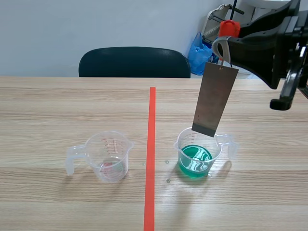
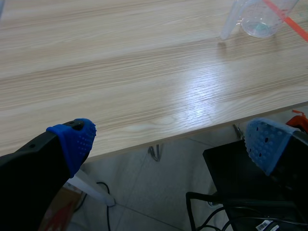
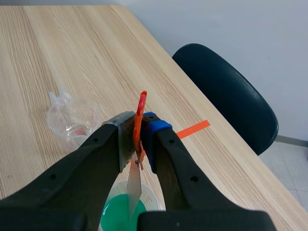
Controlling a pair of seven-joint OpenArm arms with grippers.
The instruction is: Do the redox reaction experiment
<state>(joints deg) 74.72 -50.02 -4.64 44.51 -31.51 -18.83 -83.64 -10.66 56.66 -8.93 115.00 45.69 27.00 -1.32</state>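
Aloft, right hand (image 3: 139, 126) pinches plate's (image 1: 214, 100) loop (image 3: 142, 102).

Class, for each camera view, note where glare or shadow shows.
Scene view: white glare on the green liquid, with soft shadows on the table. Left wrist view: a bright patch of sheen on the table. Right wrist view: even light, no glare; the metal strip looks pale.

My middle camera faces across the pale wooden table (image 1: 57, 106) toward the dark padded chair (image 1: 134, 61). My left wrist camera hangs close beyond the table's edge. My right one looks slantwise across the table past the grey metal strip (image 1: 215, 98) that my right claw (image 3: 138, 127) pinches. All three share the clear plastic measuring cup (image 1: 109, 156).
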